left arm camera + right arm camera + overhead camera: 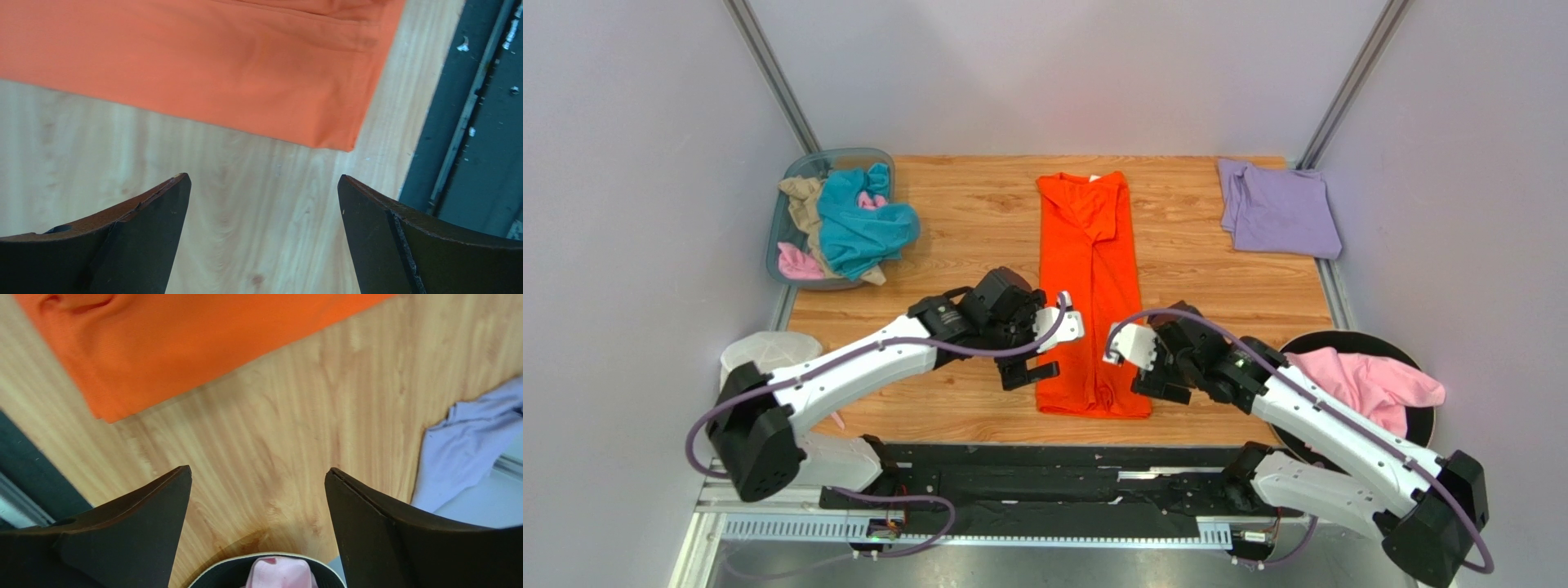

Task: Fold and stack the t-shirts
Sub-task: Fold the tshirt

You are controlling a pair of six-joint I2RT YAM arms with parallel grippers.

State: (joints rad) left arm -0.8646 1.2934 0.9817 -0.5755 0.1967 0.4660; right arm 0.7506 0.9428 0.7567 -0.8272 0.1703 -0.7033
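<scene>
Far out beyond the left claw (263, 182), off its outer side, sits the basket (783, 221) with the teal t-shirt (854, 227) heaped on top, waiting its turn. Here the left claw is spread wide with nothing between its fingers, hovering over bare surface (965, 233). The orange t-shirt (1087, 282) lies just ahead of its tips as a long narrow strip, with the near hem corner in front of the right-hand finger. We judge the step in hand to be the crosswise fold, hem up towards the collar. To do it well, this claw wants to slide forward and come down square on that corner, catching every layer and not only the top one. Over to the right claw (258, 474): it too stands wide and holds nothing, and the other hem corner is ahead of it and off to its left, not yet between the fingers. It needs to shift that way first. Then we'd want both claws to pinch together, lift level and travel at the same pace, or the strip may skew or fall open. Well ahead of the right claw, to its right, rests the folded lavender t-shirt (1281, 211), the likely stack. Just behind it a pink t-shirt (1369, 380) sits in a black round bin (1425, 423).
</scene>
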